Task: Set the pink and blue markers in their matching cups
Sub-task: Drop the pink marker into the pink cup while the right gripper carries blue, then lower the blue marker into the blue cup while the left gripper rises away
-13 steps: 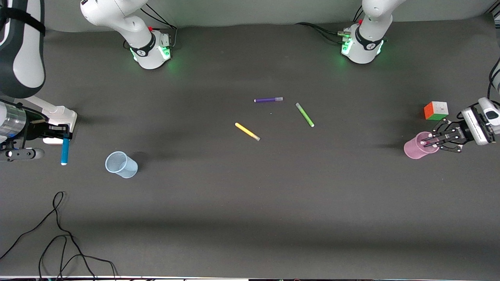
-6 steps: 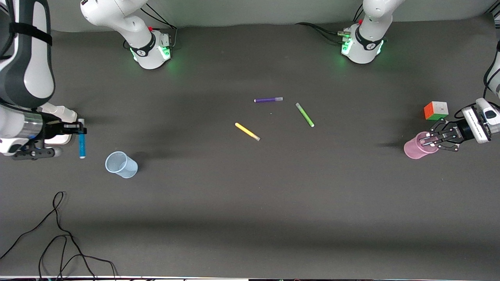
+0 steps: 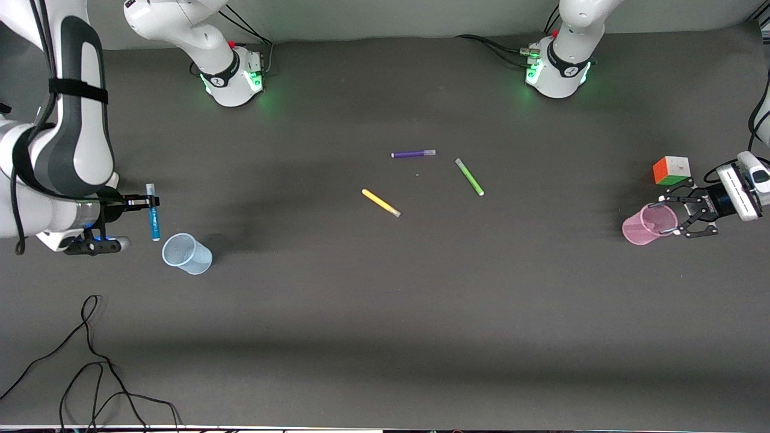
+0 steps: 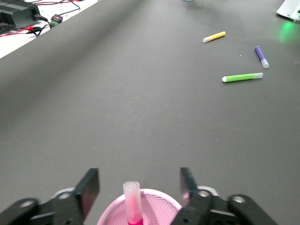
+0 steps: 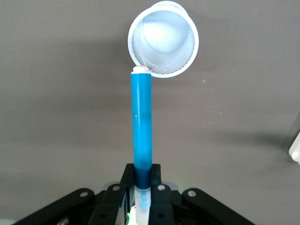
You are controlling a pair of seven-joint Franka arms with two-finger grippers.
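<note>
Big dark grey table (image 3: pixel 385 337), two white arm bases along its top edge. Loose black cables (image 3: pixel 90 361) lying nearest the front camera, at the right arm's end.

Next up, a pale blue cup (image 3: pixel 186 253) standing empty. Just above and beside it, a blue marker (image 3: pixel 153 213) hanging straight down, pinched at its top end by the right gripper (image 3: pixel 146 200). Jaws shut tight on the pen. Tip pointing down, probably so it can slide straight into the cup's mouth. Not over the mouth yet; needs to go a little more over the cup first.

At the left arm's end, a pink cup (image 3: pixel 645 224) with a pink marker (image 4: pixel 132 202) already standing inside, pale end up, leaning on the wall. Left gripper (image 3: pixel 678 212) spread wide, one finger on each side of the cup's rim, holding nothing. Looks like a let-go, so the pen can stay in the cup. Pink half judged done.

A colour cube (image 3: pixel 671 170) just beside that gripper, farther from the front camera than the pink cup.

In the middle, farther up the table, three spare pens well apart from both cups: yellow pen (image 3: pixel 381 202), then green pen (image 3: pixel 469 177), then purple pen (image 3: pixel 413 154). Not wanted for this job, so best left alone.
</note>
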